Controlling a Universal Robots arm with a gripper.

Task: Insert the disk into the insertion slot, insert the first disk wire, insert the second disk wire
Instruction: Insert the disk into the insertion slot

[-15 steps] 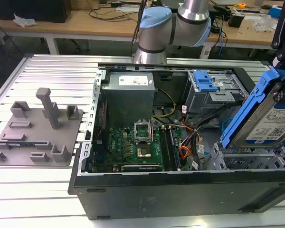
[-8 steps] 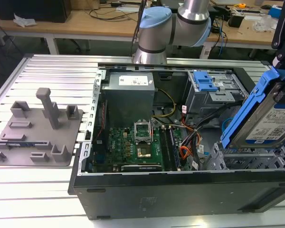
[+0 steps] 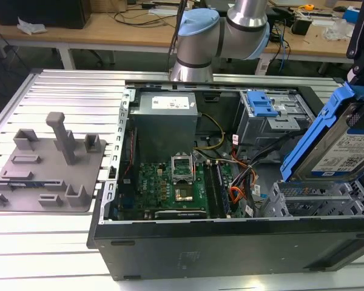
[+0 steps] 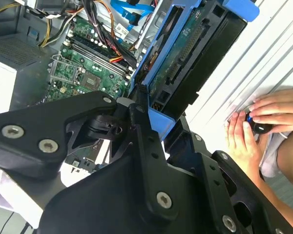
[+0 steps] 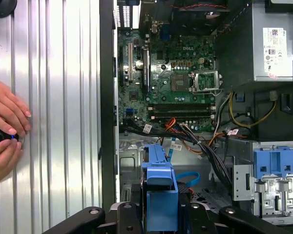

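— Seen the disk (image 3: 346, 151)?
— Held tilted just above the insertion slot (image 3: 315, 197), not inserted.
— Clamped by the gripper (image 4: 158, 114)?
— Pinched tight at its blue-framed end, seemingly; contact half hidden.

Bright blue plastic carrier (image 3: 313, 130), silvery metal disk (image 3: 346, 153), ribbed brushed-metal table (image 3: 60, 91).

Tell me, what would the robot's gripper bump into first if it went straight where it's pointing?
Probably the insertion slot, the grey perforated bay just below. The gripper, shut on the tilted disk, points down toward it, so the disk's lower end would likely touch first. Depth is unclear, though.
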